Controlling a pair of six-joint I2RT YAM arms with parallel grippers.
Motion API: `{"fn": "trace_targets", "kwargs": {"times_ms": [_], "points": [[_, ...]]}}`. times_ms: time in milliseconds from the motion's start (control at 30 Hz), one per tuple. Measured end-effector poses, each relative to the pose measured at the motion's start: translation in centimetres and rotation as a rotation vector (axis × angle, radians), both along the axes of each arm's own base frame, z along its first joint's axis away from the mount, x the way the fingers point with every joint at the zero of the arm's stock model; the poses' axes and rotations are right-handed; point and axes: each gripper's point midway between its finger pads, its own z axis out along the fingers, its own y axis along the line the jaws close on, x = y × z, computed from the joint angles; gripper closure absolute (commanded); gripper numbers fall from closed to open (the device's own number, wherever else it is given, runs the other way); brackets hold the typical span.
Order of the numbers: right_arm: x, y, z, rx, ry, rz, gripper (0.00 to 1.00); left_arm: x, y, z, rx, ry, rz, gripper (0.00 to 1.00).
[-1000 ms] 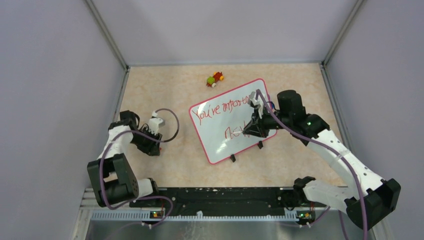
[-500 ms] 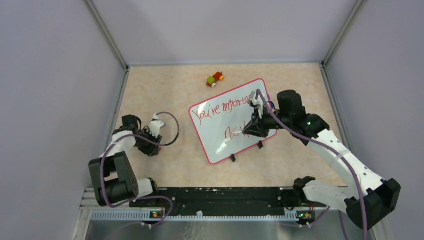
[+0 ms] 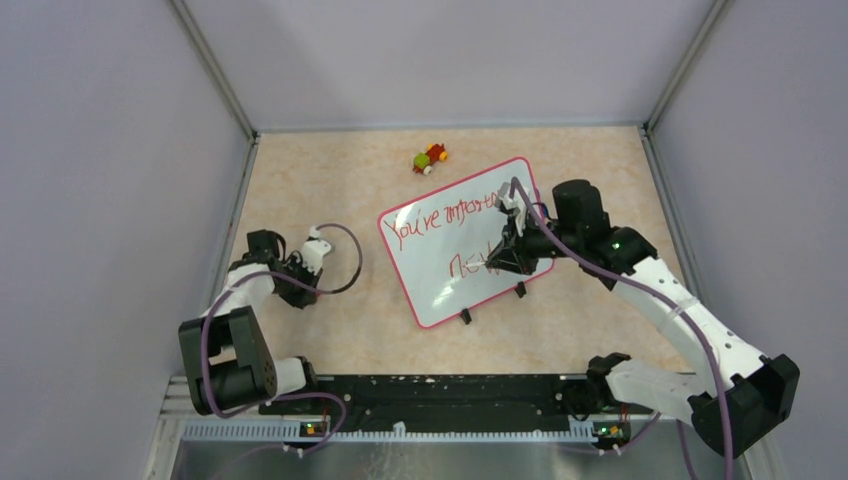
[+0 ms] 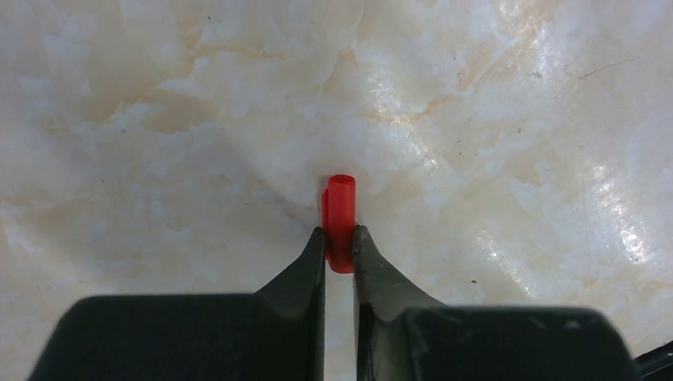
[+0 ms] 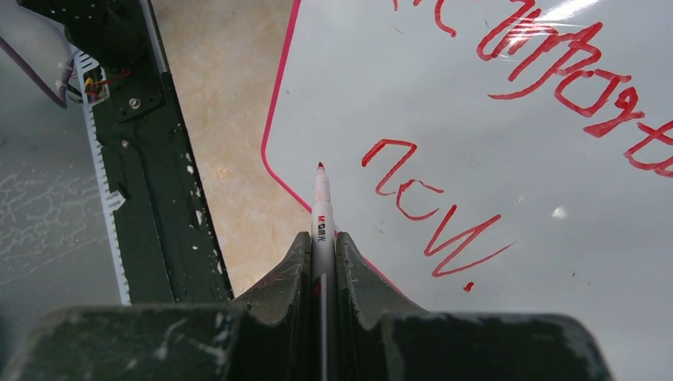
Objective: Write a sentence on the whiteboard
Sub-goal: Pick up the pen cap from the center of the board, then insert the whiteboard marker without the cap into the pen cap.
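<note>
Your whiteboard [image 3: 440, 275] lies flat on the table [image 3: 330, 190], turned at an angle, w/ its two black clips [image 3: 465, 316] on the edge nearest the arm bases. The sentence [image 3: 425, 224] runs in slanted red along the board's far part and reads "You're important"; a short "now" w/ a dot after it sits below, toward the clip edge. Your right gripper [image 5: 321, 238] is over the board's right half, close to the clip edge, fingers pressed together on a white marker [image 5: 321, 206]. The marker sticks straight out btwn them, red tip forward. In the wrist cam that tip sits just inside the board's pink rim, beside the first letter of "now"; you can't tell whether it touches the surface. Your left gripper [image 4: 340, 238] is well apart from the board, off its left side and low over bare table. Its fingers are nearly together, clamped on a small red cap [image 4: 340, 214], one finger against each side. The cap's open end pointing away from the wrist. Whether the cap rests on the table isn't clear. Past the board's far edge, near but not touching, lies a small multicolour toy [image 3: 430, 157]: red, green and yellow bits, too small to make out more.
</note>
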Motion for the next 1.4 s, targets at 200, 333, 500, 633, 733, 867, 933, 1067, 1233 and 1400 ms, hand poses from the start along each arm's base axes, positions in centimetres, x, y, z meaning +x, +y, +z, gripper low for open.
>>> {"fn": "trace_targets", "kwargs": {"times_ms": [200, 333, 500, 633, 733, 867, 933, 1067, 1233, 1400], "points": [[0.3, 0.0, -0.5, -0.011, 0.025, -0.018, 1.0, -0.1, -1.1, 0.7, -0.068, 0.029, 0.026, 1.0], [0.3, 0.1, -0.4, -0.004, 0.039, -0.033, 1.0, 0.9, -1.7, 3.0, -0.121, 0.034, 0.042, 1.0], [0.8, 0.0, -0.1, 0.018, 0.053, -0.063, 1.0, 4.5, -1.8, 8.9, -0.167, -0.063, 0.064, 1.0], [1.5, -0.2, 0.4, 0.043, 0.064, -0.096, 1.0, 7.8, -1.8, 14.9, -0.182, -0.198, 0.062, 1.0], [1.8, -0.3, 0.9, 0.069, 0.079, -0.109, 1.0, 9.7, -2.5, 20.2, -0.186, -0.314, 0.032, 1.0], [2.9, -0.4, 2.3, 0.145, 0.135, -0.13, 1.0, 11.0, -7.0, 26.9, -0.15, -0.464, -0.119, 1.0], [3.7, -0.7, 2.9, 0.191, 0.161, -0.147, 1.0, 10.6, -11.3, 29.6, -0.144, -0.521, -0.247, 1.0], [4.7, -0.9, 4.2, 0.268, 0.189, -0.161, 1.0, 9.3, -18.7, 32.7, -0.132, -0.561, -0.464, 1.0], [4.4, -0.4, 4.3, 0.342, 0.224, -0.125, 1.0, 8.5, -24.6, 30.7, -0.007, -0.505, -0.62, 1.0], [4.2, -0.6, 3.3, 0.375, 0.281, -0.13, 1.0, 6.0, -27.9, 25.8, 0.127, -0.365, -0.745, 1.0]]}}
